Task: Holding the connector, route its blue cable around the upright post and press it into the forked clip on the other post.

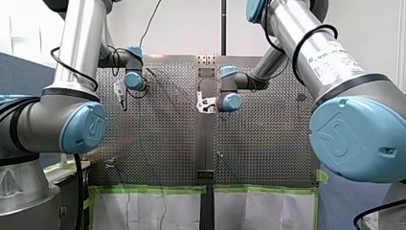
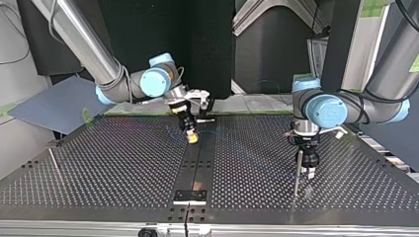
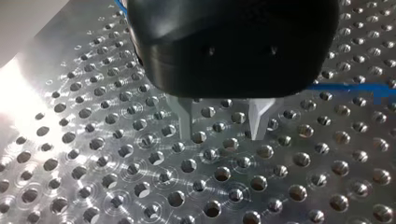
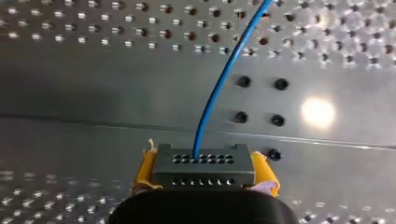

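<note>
In the right wrist view a grey connector (image 4: 205, 161) sits between the yellow pads (image 4: 144, 168) of my right gripper (image 4: 204, 171), which is shut on it. Its blue cable (image 4: 219, 84) curves away ahead over the table's middle strip. At the top view's middle, my right gripper (image 2: 191, 137) hangs low over that dark strip. My left gripper (image 3: 222, 136) stands open just above the perforated plate, with nothing between its metal fingers (image 3: 185, 126). A stretch of blue cable (image 3: 348, 87) lies beside it. In the top view my left gripper (image 2: 310, 173) is right next to a thin upright post (image 2: 298, 170).
A second thin post (image 2: 53, 159) stands at the top view's left, near the plate's edge. A black bracket (image 2: 190, 196) sits on the middle strip near that view's front edge. The perforated table (image 2: 123, 163) lies between the two posts.
</note>
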Controlling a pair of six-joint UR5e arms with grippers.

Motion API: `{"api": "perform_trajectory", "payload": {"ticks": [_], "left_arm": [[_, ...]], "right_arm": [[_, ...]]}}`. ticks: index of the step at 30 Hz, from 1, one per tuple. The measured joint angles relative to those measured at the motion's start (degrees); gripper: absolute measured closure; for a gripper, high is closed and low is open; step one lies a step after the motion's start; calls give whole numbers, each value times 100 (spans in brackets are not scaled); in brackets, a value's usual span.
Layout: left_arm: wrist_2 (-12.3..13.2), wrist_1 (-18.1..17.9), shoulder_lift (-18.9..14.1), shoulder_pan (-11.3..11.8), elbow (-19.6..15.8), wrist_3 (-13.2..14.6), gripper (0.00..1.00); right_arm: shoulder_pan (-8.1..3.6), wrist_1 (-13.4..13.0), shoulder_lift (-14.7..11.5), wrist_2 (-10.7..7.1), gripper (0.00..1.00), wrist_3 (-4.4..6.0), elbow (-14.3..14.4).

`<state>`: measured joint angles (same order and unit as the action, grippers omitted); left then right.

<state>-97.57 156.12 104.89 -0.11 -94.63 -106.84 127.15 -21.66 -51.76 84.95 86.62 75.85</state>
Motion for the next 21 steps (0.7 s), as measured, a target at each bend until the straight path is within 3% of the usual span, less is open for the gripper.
{"api": "perform_trajectory", "payload": {"ticks": [1, 2, 3, 14, 21], "left_arm": [[17, 6, 0, 0, 0, -15, 11], [30, 9, 0, 0, 0, -22, 11], [40, 14, 0, 0, 0, -28, 2], [-137, 134, 0, -61, 0, 8, 2], [-151, 139, 0, -93, 0, 20, 2]], "right_arm": [[1, -37, 0, -3, 100, 4, 43], [3, -94, 1, -8, 100, 12, 103], [2, -136, 4, -11, 100, 20, 149], [-14, -717, 18, 15, 100, 50, 735], [-65, -1096, 25, 220, 100, 152, 1113]]}}
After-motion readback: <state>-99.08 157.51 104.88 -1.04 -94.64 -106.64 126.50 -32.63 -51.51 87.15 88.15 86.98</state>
